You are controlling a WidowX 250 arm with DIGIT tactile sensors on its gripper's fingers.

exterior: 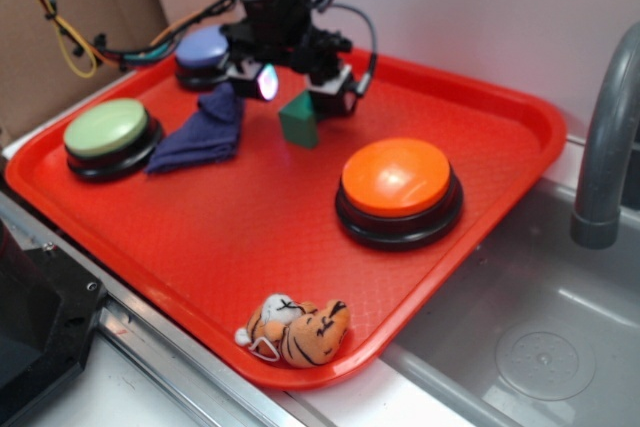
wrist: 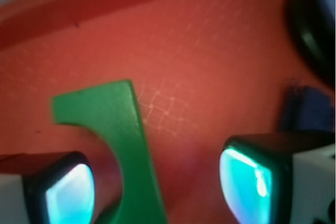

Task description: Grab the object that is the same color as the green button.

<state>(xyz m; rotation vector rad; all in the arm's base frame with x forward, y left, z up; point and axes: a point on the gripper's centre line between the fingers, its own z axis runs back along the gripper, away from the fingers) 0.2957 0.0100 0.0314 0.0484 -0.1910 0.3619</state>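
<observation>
Your gripper (exterior: 300,85) sits at upper centre of the exterior view with its fingers spread, the green block (exterior: 298,119) standing on the red tray (exterior: 200,237) just below and between them, not pinched. In the wrist view the block (wrist: 123,145) fills the lower left, close to the left pad (wrist: 63,192) and well apart from the right one. The green button (exterior: 106,129) rests at the left edge, beside the blue cloth (exterior: 200,135).

cloth (exterior: 200,132) & blue button (exterior: 203,55) crowd block's (exterior: 298,119) left; bare tray (exterior: 250,237) in front.
</observation>
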